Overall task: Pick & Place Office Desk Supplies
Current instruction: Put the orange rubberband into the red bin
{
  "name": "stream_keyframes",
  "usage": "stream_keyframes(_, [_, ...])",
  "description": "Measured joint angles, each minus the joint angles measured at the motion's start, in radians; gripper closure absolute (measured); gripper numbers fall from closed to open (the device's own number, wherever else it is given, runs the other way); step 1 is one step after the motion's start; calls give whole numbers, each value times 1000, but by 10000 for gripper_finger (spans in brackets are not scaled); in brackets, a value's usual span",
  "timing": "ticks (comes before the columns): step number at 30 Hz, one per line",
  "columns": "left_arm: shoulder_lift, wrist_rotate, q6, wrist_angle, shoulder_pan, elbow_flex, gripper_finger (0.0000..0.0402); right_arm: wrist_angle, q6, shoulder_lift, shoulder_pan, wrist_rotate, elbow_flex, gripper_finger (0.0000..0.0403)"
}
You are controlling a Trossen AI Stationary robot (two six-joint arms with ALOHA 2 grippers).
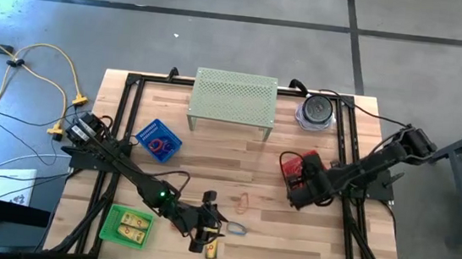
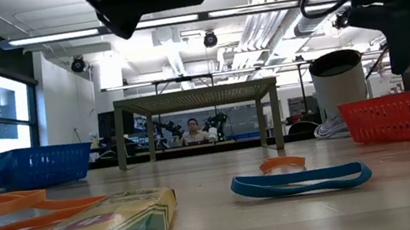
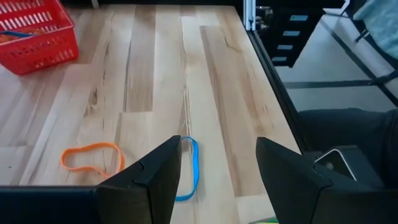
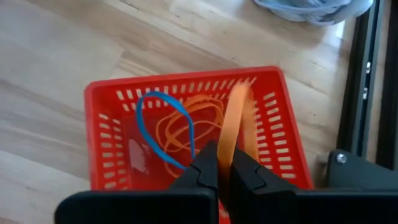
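Presently, right gripper (image 4: 224,171): my fingers are pressed together on an orange band (image 4: 233,121), pinched edge-on and held over the red basket (image 4: 99,134).
Left gripper (image 3: 217,171): my fingers are partly open above the front of the table, holding nothing; a blue band (image 3: 189,168) lies flat on the wood, partly under one finger.
Loose supplies: an orange loop (image 3: 90,157) lies on the table just beside the blue band; a yellow block (image 1: 213,247) rests near the front edge, by my left gripper.
Red basket contents: a tangle of orange bands (image 4: 186,127) and one blue loop (image 4: 158,124), seen through slotted plastic walls.
Other baskets: blue basket (image 1: 158,139) holds red loops; green basket (image 1: 115,225) holds yellow blocks.
Surroundings: pale green perforated stand (image 1: 234,100) stands at the table's back; a round dark-topped container (image 1: 316,110) sits beside it.
Table (image 1: 234,181): light wooden planks, visible grain, black frame rails along the sides.
Background: a person (image 2: 194,133) sits far behind, seen under the stand.
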Motion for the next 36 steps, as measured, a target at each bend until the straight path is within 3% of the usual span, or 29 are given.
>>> stream_keyframes(8, [0, 0, 0, -59, 0, 0, 202, 5, -81, 0, -21, -3, 0, 382])
stream_keyframes(18, [0, 0, -26, -82, 4, 0, 202, 8, -71, 0, -20, -25, 0, 239])
stream_keyframes(23, [0, 0, -26, -83, 4, 0, 202, 18, -119, 0, -20, 25, 0, 202])
stream_keyframes(26, [0, -1, -23, -88, 4, 0, 202, 130, -315, -2, -21, 64, 0, 200])
stream_keyframes(29, [-11, -1, -23, -115, 4, 0, 202, 370, -609, -3, -20, 53, 0, 204])
stream_keyframes(33, [-43, -1, -37, -162, 4, 0, 202, 732, -1005, -3, -12, -74, 0, 210])
stream_keyframes(36, [-56, -2, -56, -205, -4, 0, 202, 925, -1213, -2, -8, -192, 0, 215])
